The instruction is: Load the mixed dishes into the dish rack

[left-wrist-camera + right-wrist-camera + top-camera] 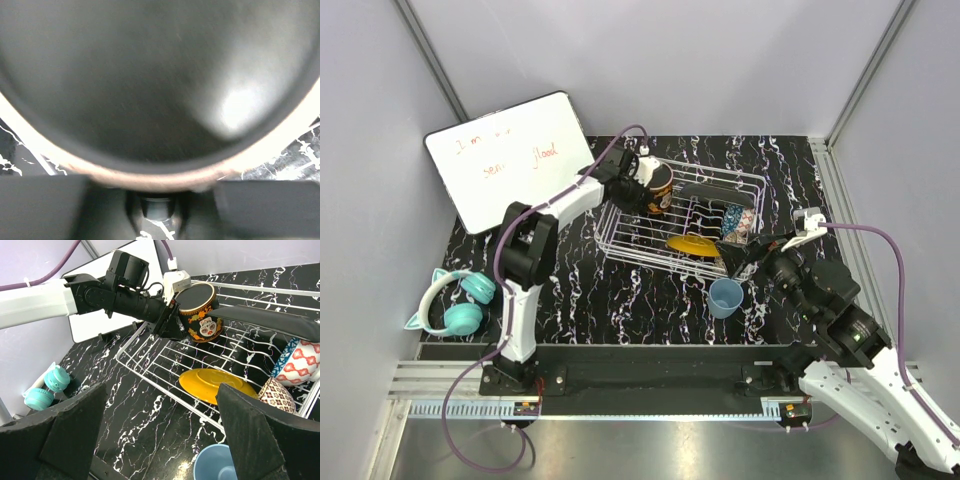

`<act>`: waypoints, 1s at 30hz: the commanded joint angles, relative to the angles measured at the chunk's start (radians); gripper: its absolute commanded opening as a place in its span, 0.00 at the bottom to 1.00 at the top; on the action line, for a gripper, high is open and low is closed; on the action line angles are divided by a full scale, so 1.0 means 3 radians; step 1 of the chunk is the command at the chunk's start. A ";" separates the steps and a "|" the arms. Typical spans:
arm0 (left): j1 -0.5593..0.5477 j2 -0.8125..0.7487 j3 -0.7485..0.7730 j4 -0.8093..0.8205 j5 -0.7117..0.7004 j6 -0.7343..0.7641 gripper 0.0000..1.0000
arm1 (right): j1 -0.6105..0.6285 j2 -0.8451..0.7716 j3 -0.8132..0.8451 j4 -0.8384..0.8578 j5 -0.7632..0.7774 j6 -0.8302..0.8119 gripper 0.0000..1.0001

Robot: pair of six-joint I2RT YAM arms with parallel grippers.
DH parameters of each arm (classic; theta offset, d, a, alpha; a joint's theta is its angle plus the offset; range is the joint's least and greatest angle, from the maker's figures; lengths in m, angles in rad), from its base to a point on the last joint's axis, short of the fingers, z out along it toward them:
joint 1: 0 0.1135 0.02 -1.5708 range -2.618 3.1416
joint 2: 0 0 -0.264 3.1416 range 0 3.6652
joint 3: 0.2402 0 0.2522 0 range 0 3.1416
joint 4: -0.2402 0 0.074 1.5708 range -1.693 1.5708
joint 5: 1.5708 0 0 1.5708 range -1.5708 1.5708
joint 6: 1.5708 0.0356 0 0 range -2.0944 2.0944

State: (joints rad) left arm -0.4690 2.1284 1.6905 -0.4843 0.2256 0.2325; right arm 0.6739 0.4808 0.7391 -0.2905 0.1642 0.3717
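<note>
Black fingers of the right gripper (160, 390) are framing the lower corners of the right wrist view, standing wide apart with nothing between them. Just in front of them, the pale blue cup (215, 466) is sitting on the marbled black table (620, 300), outside the near edge of the dish rack (620, 238).

Beyond the cup, the white wire rack is holding a yellow plate (215, 385) standing tilted on its edge. A blue patterned bowl (300, 360) and a floral dish (275, 395) are leaning together at its right end.

At the rack's far left corner, the left gripper (172, 322) is clamping the black-orange mug (200, 312) by its side wall near the top. The left wrist view is showing little but the mug's dark round surface and pale rim. The mug is sitting roughly upright, its long axis tipping a little away from vertical, with its white faces looking toward the right arm. It is hanging directly over the rack's wires; whether its base is touching them cannot be told.

The coming move appears to be turning on that vertical relation: the rack floor is lying straight below the mug, so the left arm likely needs only to lower and let go. The cup is lying far nearer the right arm than the left.
</note>
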 commanded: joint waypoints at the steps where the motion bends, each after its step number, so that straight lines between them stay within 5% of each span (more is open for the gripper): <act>1: -0.0011 -0.0293 -0.0169 0.0305 -0.0087 0.0028 0.38 | -0.0007 0.0033 0.0067 -0.0003 0.0000 -0.0002 1.00; 7: -0.0011 -0.0610 -0.0455 0.0341 -0.0103 0.0018 0.70 | -0.0002 0.0150 0.0093 -0.0182 0.0020 0.0024 1.00; 11: -0.0011 -0.0881 -0.0501 0.0265 -0.0093 0.0023 0.81 | -0.0007 0.0472 0.0332 -0.0599 -0.0102 0.0014 1.00; 18: -0.0006 -0.1566 -0.0429 -0.0195 0.0096 0.0012 0.84 | -0.0007 0.1321 0.0732 -0.1046 -0.0067 0.0086 1.00; 24: 0.0060 -0.1930 -0.1063 -0.0166 0.0015 -0.0044 0.83 | -0.0002 0.1919 0.1131 -0.1705 -0.0087 -0.0165 0.96; 30: 0.0234 -0.1870 -0.1432 0.0096 -0.0031 -0.0187 0.82 | -0.0002 0.1787 0.1115 -0.2002 -0.0144 0.0008 0.85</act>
State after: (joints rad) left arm -0.4355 1.5192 1.2984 -0.5014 0.2302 0.2111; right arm 0.6739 1.0573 1.0283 -0.7822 0.1299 0.3538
